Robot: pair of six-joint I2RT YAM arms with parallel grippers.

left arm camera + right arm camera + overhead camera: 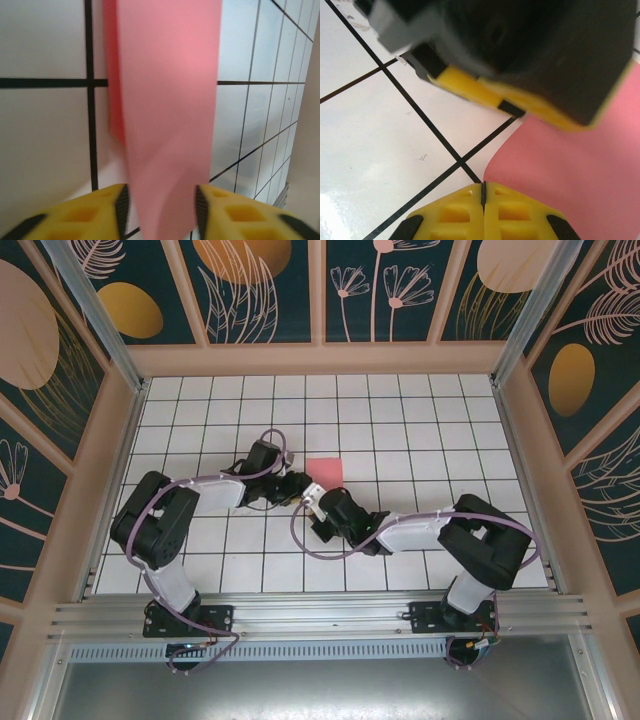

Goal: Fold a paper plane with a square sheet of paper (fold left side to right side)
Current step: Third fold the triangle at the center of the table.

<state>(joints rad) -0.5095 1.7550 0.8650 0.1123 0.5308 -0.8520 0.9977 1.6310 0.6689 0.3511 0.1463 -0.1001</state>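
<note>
Top external view first, and both arms are reaching in to meet just past the middle of the white grid table (420,420), with the pink-red sheet of paper (327,470) lying right ahead of them, about one tile wide from up here. The left pincer (296,484) comes at the paper's near left corner, the right pincer (312,496) sits just beside it, and the two are crowded close together. Over to the left wrist view: the paper (170,100) runs as a tall pink band straight away from the camera across the tiles, a darker second layer peeking out along its left edge. The yellow fingers (85,217) stand apart on either side of the band's near end, so that pincer is open with the paper in the gap. Whether the pads brush the paper's edges, I can't tell. Right wrist view now: the two yellow fingers (450,212) are pressed tight together, seam to seam, so this pincer (483,192) is closed, its tip right at the curved edge of the paper (580,175). Whether any paper is nipped in there, I can't tell. The left arm's black and yellow pincer looms just above, blurred, over the same corner.
</note>
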